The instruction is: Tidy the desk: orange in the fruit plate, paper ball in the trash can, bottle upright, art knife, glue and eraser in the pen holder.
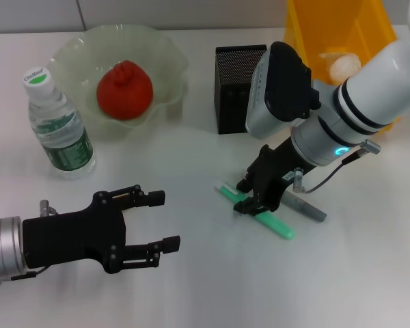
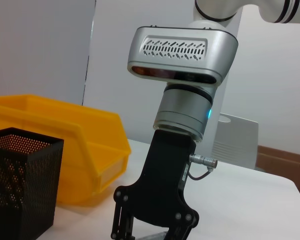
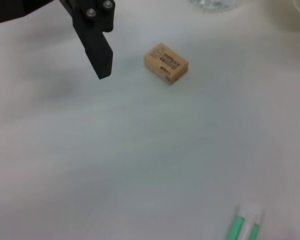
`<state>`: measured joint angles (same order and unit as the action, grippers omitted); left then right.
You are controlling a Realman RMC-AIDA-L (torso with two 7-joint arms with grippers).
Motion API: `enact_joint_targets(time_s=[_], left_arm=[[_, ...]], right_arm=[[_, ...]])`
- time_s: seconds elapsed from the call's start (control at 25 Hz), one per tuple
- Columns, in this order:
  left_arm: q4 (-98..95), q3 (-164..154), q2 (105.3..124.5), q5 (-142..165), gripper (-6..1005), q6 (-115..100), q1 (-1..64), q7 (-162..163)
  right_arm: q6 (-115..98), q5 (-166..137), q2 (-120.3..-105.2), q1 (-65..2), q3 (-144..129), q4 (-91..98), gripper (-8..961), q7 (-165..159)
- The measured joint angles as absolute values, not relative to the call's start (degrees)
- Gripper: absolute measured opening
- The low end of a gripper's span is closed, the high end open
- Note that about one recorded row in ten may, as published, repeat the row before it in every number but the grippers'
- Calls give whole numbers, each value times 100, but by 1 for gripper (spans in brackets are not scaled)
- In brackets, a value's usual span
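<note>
Art knife [image 1: 256, 210] is the item in play, lying flat on the white desk [image 1: 191, 287] in front of the pen holder [image 1: 238, 89] with the glue [image 1: 304, 206] just beside it. Right gripper [image 1: 253, 198] is down on it, jaws straddling the stick (can't tell if they've clamped). Next comes a firm pinch and lift. Left gripper [image 1: 165, 220] hangs spread, idle.

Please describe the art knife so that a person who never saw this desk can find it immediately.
Start at the yellow trash can at the desk's far edge, then come forward past the black mesh pen holder to where the right gripper reaches down. The art knife lies on the desk under it. It is flat and mint-green with a white end, while the glue beside it is a grey round tube.
</note>
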<state>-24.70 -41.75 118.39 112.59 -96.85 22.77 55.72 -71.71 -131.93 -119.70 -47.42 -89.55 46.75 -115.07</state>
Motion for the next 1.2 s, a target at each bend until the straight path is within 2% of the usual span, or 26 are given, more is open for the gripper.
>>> enact_joint_targets(time_s=[0.16,0.36,1.2], left_arm=[[-2470,-4174,11839,11259,767,-9687,2277,5569],[-2470,-4175,11839,11259,766,-9692,2286,5557],[-2470,-4175,11839,11258,761,-9703,2328,5554]], right_arm=[[-7171,-13192,-11971,-4741,-8967,4675,458,-11507],[-7162,-13191,-11971,-4742,-8978,4676,356,-11504],[-7170,-13227,-11971,-4746,-8991,4667,228,-11482]])
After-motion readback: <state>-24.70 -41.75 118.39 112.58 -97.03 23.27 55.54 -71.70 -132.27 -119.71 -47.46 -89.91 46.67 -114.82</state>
